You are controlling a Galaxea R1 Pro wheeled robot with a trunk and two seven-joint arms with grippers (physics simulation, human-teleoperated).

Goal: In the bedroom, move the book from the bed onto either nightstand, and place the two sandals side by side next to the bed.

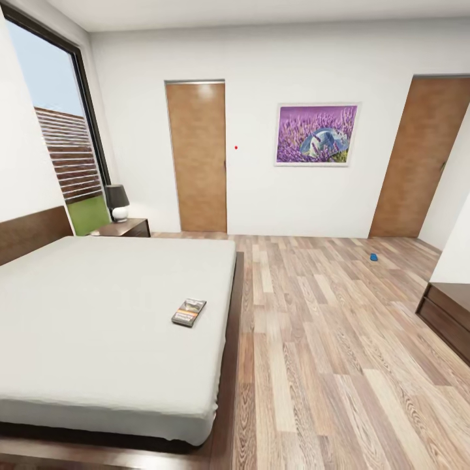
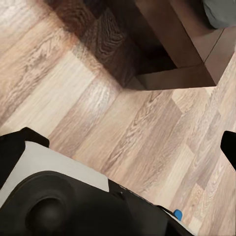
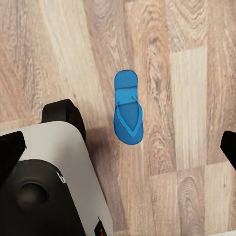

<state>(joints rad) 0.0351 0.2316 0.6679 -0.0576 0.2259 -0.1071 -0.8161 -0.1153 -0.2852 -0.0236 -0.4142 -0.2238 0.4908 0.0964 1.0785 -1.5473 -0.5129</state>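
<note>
**Blue sandal under my right wrist, book not yet lifted**

Blue is what my right wrist camera catches first: one sandal lies flat on the wood-plank floor, sole down, toe strap up, just beside my own grey and black base. A dark fingertip of my right hand pokes in at the frame edge, nothing between it and the floor, but I cannot tell how far that hand is spread. Same story on the left: one dark fingertip at the edge, width impossible to judge, nothing seen in it. Below the left wrist runs the floor and a corner of dark brown wood, and a sliver of blue peeks out by my base, likely that same sandal.

Out from there, the head camera takes in the room. On the bed the book rests flat on the grey mattress, near the edge facing the open floor. Far across the planks, near the right-hand door, sits a small blue thing, by my reckoning the second sandal, well apart from the bed. The nightstand stands by the headboard with a lamp on top and its drawer closed; what it holds is hidden.

So by my judgement nothing is finished: book to shift, two sandals to gather and pair beside the bed.
</note>
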